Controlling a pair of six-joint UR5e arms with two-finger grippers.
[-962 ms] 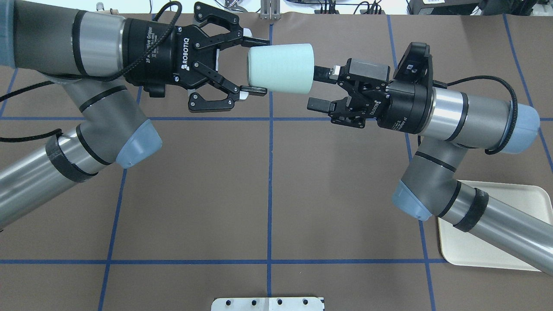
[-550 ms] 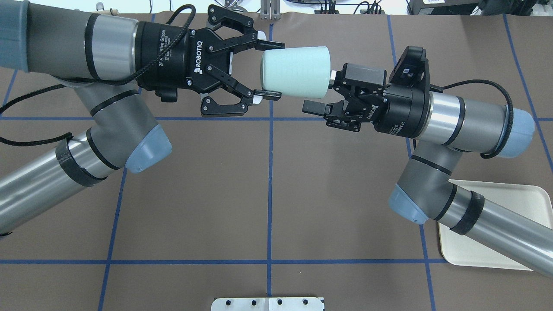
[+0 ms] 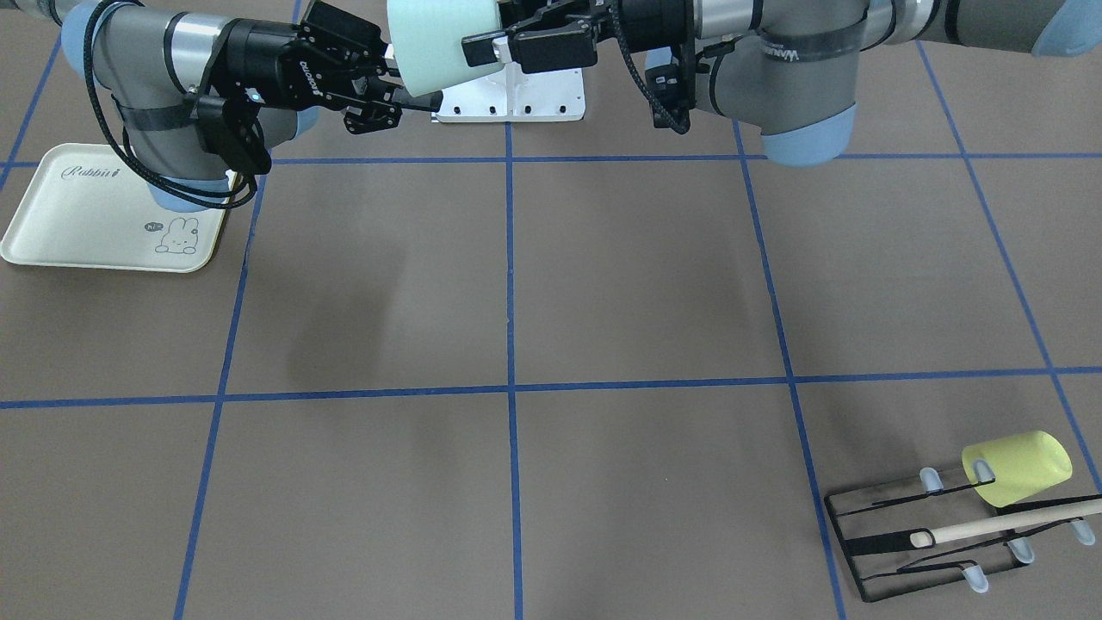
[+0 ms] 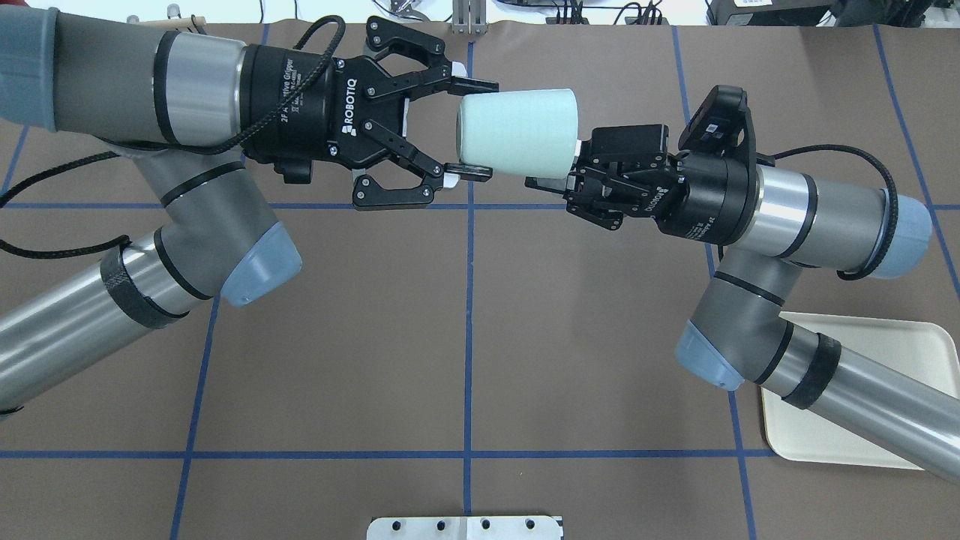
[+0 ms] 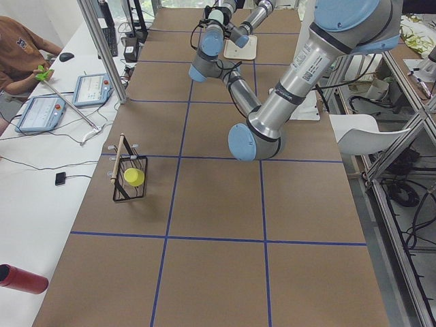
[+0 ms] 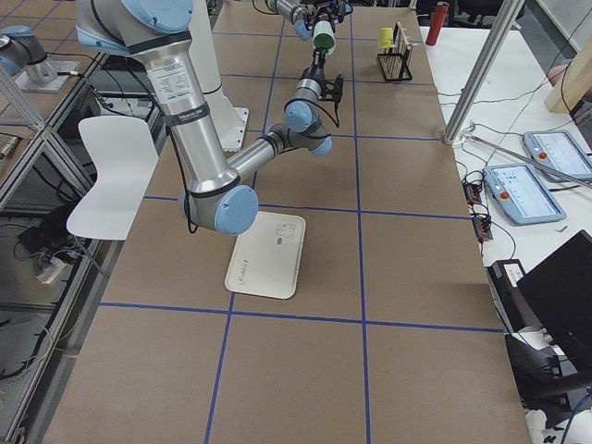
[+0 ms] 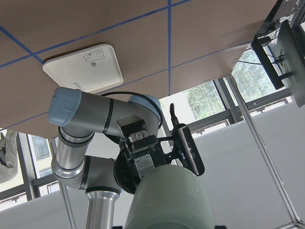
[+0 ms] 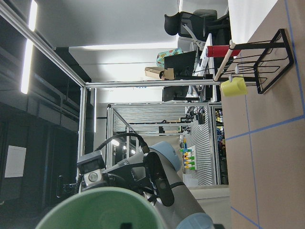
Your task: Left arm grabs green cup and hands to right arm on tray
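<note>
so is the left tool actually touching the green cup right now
Touching. The overhead view shows the fingertips of the left tool pressed on opposite sides of the green cup at its narrow end, no gap.

2 arms: left arm [image 4: 112,97] and right arm [image 4: 825,217]. 2 end effectors: left end effector [image 4: 471,126] and right end effector [image 4: 559,163]. 2 cups: 1 green cup [image 4: 517,131] and 1 yellow cup [image 3: 1020,465]. 1 tray [image 3: 77,215], 1 wire rack [image 3: 869,551], 1 wooden dowel [image 3: 999,523], 1 tabletop [image 4: 465,337].

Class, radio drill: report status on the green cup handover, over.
Left gripper shut on green cup, mid-air. Right gripper at cup's mouth, grip unclear. Right arm overhangs tray.
</note>
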